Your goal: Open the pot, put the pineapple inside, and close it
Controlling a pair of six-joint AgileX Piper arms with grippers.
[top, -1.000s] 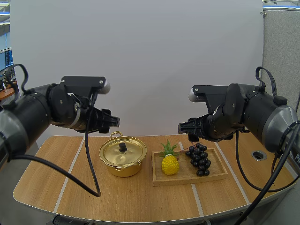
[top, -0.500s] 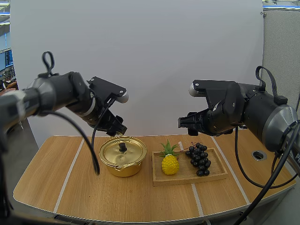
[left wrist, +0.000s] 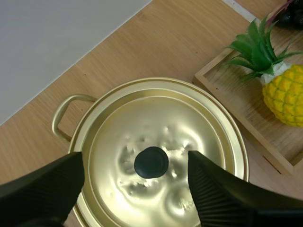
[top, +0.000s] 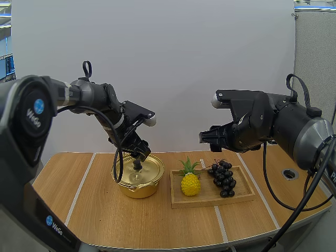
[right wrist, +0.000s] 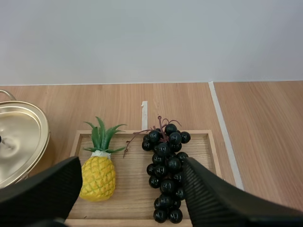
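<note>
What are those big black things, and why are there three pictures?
They are a robot's left arm and right arm. One picture is taken from above and behind them. The other two come from little cameras riding on each arm's wrist. On the table sit a gold pot with its lid on, and a tray holding a pineapple and grapes. The left jaws are open, just above the lid's knob, not gripping it yet. The right jaws are open too, up above the tray, holding nothing.
</note>
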